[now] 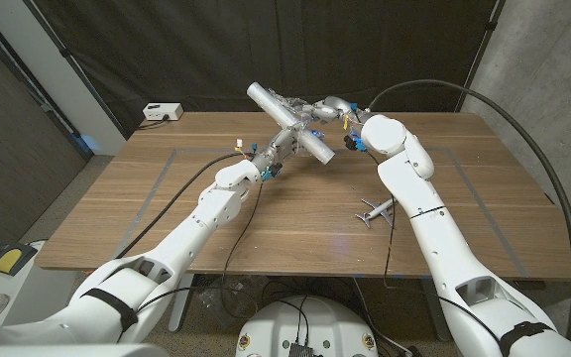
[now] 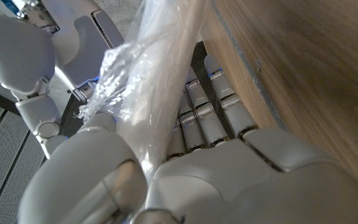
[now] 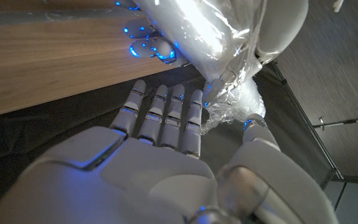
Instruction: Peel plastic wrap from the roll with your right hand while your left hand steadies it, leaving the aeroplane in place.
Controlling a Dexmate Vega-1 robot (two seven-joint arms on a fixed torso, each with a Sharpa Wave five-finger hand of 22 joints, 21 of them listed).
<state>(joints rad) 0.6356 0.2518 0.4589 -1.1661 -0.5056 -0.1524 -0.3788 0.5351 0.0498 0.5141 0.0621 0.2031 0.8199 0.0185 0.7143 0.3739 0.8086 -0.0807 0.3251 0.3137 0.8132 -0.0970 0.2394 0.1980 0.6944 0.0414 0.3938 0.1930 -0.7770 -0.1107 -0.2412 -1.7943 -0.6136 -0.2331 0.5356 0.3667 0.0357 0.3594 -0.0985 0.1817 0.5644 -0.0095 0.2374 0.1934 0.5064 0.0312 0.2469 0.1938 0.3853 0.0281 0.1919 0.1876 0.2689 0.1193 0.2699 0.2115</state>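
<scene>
The plastic wrap roll (image 1: 287,121) is a long silvery tube held slantwise above the table's far middle. My left hand (image 1: 274,151) grips it from below, and the roll (image 2: 166,81) lies between the thumb and fingers (image 2: 204,118). My right hand (image 1: 331,107) is at the roll's far side. A crumpled tail of loose wrap (image 3: 234,102) hangs off the roll (image 3: 191,31) and is pinched between my right thumb and the fingers (image 3: 179,118). The small grey aeroplane (image 1: 377,211) stands on the table beside my right forearm, apart from both hands.
The wooden table (image 1: 167,218) carries taped lines. A white power box (image 1: 161,112) sits behind its far left corner. Black cables (image 1: 523,129) arc over the right side. Dark curtains hang behind. My right arm (image 2: 17,43) shows past the roll.
</scene>
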